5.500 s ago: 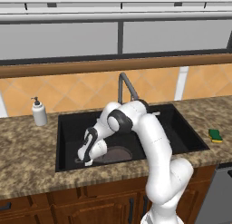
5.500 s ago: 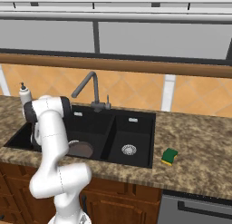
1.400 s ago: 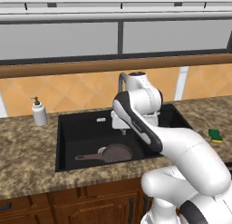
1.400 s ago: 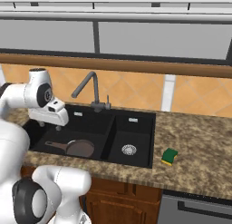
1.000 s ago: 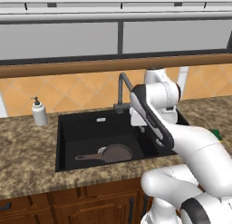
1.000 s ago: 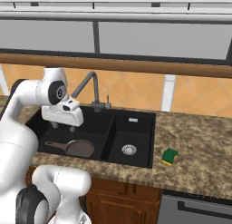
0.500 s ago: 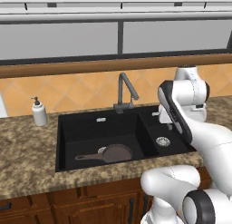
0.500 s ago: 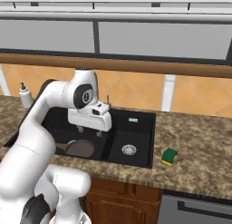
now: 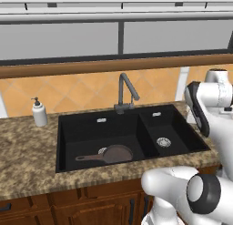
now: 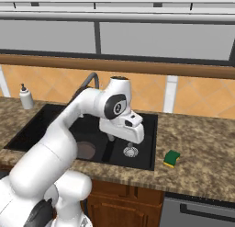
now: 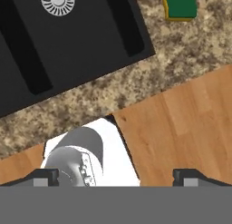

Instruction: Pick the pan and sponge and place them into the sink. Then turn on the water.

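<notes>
The jaws point(image 11: 116, 174) hang spread and empty over the bench's point(image 10: 202, 152) front edge. Beyond lies the sponge point(image 10: 172, 158), right of the sink point(image 9: 86, 162); the pan point(image 9: 116, 153) lies inside. Centre above the sponge and descend squarely before closing.

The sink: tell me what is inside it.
The sink holds the pan in its large basin, handle pointing left beside the round drain. The smaller basin holds just its drain. The arm hides part of the sink in the right base view.
</notes>
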Robot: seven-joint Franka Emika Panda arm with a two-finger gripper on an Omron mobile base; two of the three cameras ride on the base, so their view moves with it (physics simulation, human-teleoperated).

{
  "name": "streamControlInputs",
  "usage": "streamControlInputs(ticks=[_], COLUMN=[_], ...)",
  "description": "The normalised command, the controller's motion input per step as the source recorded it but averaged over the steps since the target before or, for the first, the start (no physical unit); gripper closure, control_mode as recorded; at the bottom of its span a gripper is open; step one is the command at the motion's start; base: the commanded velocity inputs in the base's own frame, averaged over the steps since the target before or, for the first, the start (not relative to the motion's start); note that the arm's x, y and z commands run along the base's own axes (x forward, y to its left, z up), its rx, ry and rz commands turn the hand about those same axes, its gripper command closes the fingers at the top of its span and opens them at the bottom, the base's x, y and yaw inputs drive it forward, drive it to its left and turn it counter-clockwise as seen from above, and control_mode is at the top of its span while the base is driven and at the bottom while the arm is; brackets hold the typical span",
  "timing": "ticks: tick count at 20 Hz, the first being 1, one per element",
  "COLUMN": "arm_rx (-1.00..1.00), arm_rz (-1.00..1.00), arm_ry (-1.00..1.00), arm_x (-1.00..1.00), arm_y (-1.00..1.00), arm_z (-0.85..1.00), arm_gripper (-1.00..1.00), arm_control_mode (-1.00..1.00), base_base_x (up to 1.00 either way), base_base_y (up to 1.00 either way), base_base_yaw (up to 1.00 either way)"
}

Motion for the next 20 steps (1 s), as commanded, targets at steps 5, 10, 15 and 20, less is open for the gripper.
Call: streamControlInputs(ticks=[5,10,15,20], arm_rx=[-0.02,-0.03,-0.01,0.00], arm_rz=[-0.12,-0.07,-0.05,-0.03], arm_ry=[0.00,0.00,0.00,0.00], arm_x=[0.23,0.64,0.93,0.72], arm_y=[-0.90,-0.72,-0.75,-0.80], arm_z=[-0.38,-0.58,-0.62,-0.30], arm_gripper=[-1.00,-1.00,-1.00,-1.00], arm_control_mode=[-1.00,-1.00,-1.00,-1.00], base_base_x=[0.00,0.00,0.00,0.00], base_base_y=[0.00,0.00,0.00,0.00], base_base_yaw=[0.00,0.00,0.00,0.00])
